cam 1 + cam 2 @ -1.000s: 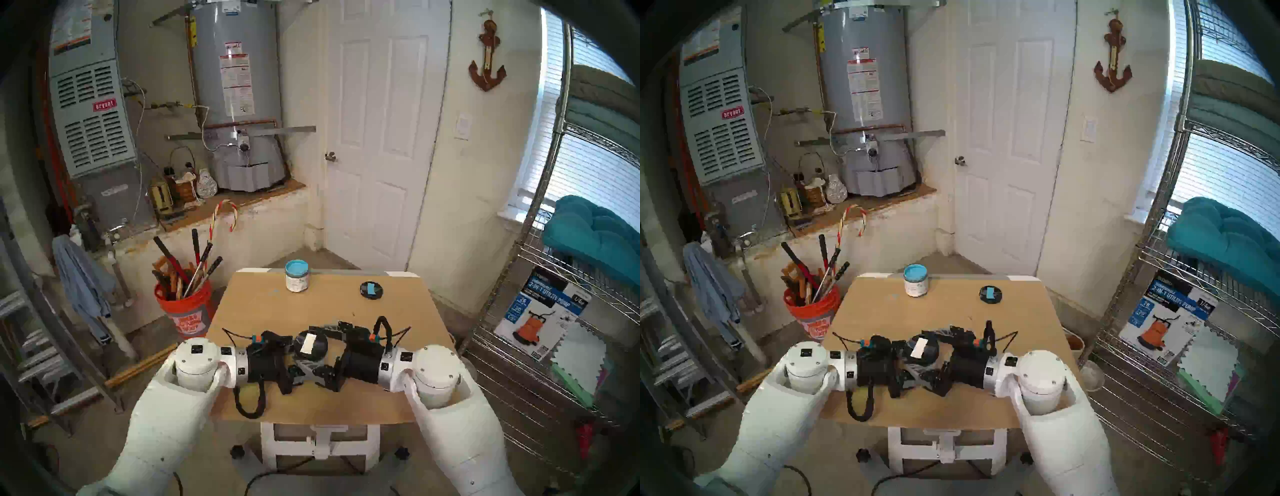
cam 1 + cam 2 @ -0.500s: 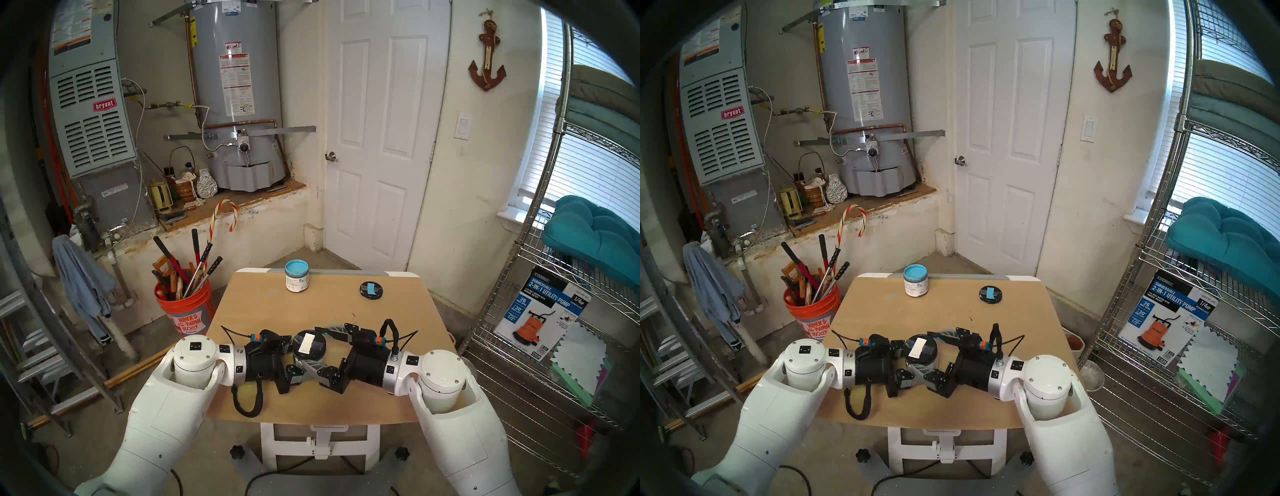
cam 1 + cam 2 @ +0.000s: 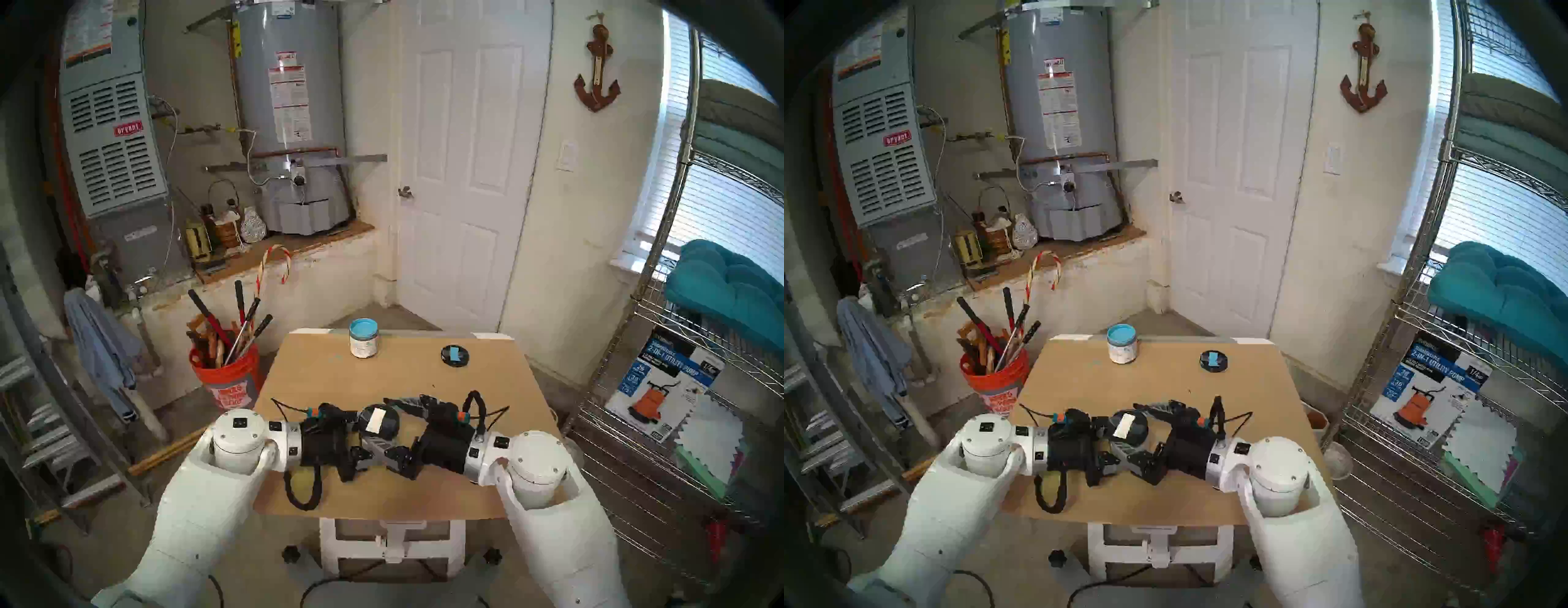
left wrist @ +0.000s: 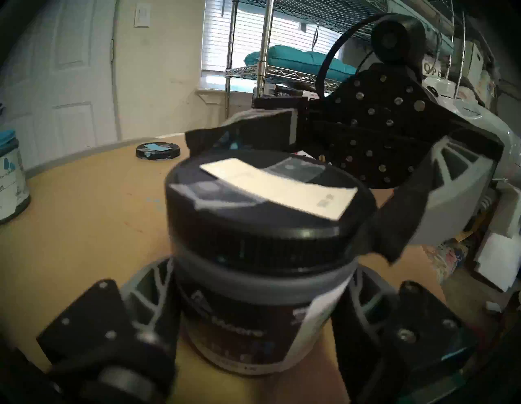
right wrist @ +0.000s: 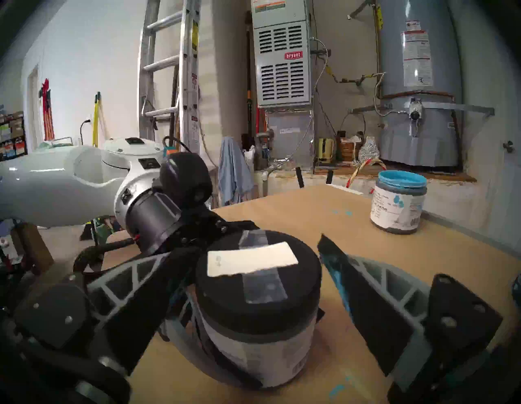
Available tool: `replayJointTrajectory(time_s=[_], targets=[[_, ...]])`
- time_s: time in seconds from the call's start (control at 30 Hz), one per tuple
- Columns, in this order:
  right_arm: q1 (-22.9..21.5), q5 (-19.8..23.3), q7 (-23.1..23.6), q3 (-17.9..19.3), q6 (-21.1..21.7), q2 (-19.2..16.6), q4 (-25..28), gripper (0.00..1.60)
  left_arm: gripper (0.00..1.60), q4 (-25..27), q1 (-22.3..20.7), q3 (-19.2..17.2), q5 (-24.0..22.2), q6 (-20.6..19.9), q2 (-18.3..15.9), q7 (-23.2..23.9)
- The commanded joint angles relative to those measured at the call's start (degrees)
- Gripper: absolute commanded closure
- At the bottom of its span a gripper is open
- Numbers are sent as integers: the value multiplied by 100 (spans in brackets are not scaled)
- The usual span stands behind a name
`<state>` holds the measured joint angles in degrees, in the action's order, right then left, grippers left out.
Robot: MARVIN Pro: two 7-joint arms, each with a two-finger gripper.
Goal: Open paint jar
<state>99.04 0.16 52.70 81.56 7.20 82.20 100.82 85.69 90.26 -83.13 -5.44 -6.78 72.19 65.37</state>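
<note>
Here, paint jar (image 4: 248, 318) clamped between left jaws, right jaws wide, flanking its lid (image 5: 258, 279) untouching

The paint jar (image 5: 255, 333) stands upright on the tan worktop (image 5: 324, 214), its black lid (image 5: 258, 275) on and crossed by a white tape strip (image 5: 251, 262). The right gripper (image 5: 245, 318) straddles it with fingers (image 5: 375, 304) spread, the far one clear of the lid. The left gripper's fingers (image 5: 135, 270) seem pressed against the jar's body, and an open blue-paint jar (image 5: 399, 201) stands well apart behind.

Open blue-paint jar (image 3: 363, 338), blue-taped lid (image 3: 454, 355), apparently apart.
</note>
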Motion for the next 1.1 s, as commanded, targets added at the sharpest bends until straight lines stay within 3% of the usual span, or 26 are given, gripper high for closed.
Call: replayJointTrajectory(time_s=[0.0, 0.77, 0.87, 0.9, 0.97, 1.03, 1.07], targets=[[38, 59, 10, -40, -23, 67, 160, 0, 160, 20, -2, -18, 20, 18, 21, -72], [112, 14, -226, -139, -300, 100, 113, 0, 160, 67, 32, -28, -12, 5, -7, -69], [85, 23, -228, -147, -293, 87, 91, 31, 160, 70, 34, -27, -19, 9, -12, -63], [79, 24, -227, -149, -291, 86, 86, 68, 160, 71, 35, -27, -21, 9, -13, -61], [55, 23, -209, -159, -272, 73, 74, 82, 160, 78, 37, -26, -28, 8, -17, -60], [35, 22, -183, -168, -256, 59, 67, 83, 160, 78, 38, -27, -32, 9, -20, -55], [19, 14, -164, -172, -246, 49, 61, 100, 160, 80, 37, -28, -34, 8, -27, -49]])
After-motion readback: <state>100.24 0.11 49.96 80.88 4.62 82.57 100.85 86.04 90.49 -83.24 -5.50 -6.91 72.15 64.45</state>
